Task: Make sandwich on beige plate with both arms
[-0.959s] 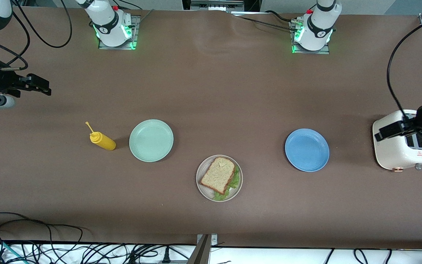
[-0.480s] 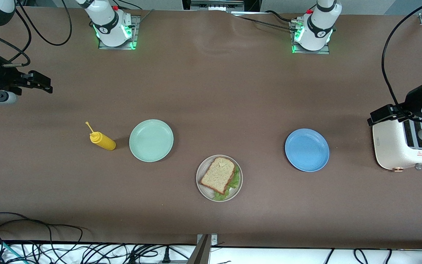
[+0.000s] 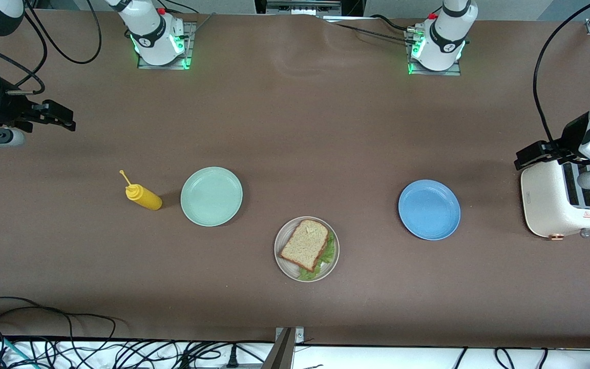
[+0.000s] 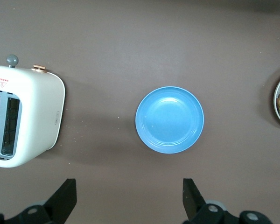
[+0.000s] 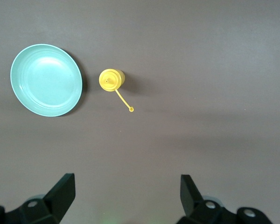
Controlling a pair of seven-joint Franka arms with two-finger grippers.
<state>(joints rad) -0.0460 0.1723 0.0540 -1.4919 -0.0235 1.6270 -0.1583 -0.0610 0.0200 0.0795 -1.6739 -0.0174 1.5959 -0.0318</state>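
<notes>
A: Only the left arm has moved since a second ago. Left gripper (image 3: 530,155) has slid off the toaster (image 3: 556,207) top to its farther edge; right gripper (image 3: 62,117) has stayed put at its own end of the table.

B: Start nearest?

A: Nearest the camera, the beige plate (image 3: 280,254) holds the sandwich (image 3: 305,245): bread on top, lettuce poking out below.

B: Farther back?

A: Blue plate (image 3: 429,209) toward the left arm's end, nothing on it. Green plate (image 3: 211,196) toward the right arm's end, also bare, with the yellow bottle (image 3: 143,196) just beside it. Toaster slots look empty.

B: Claws?

A: Both released, fingers spread wide, holding nothing. Left wrist view shows its fingers (image 4: 65,199) apart above the table (image 4: 130,37); the right wrist view shows likewise (image 5: 63,190).
</notes>
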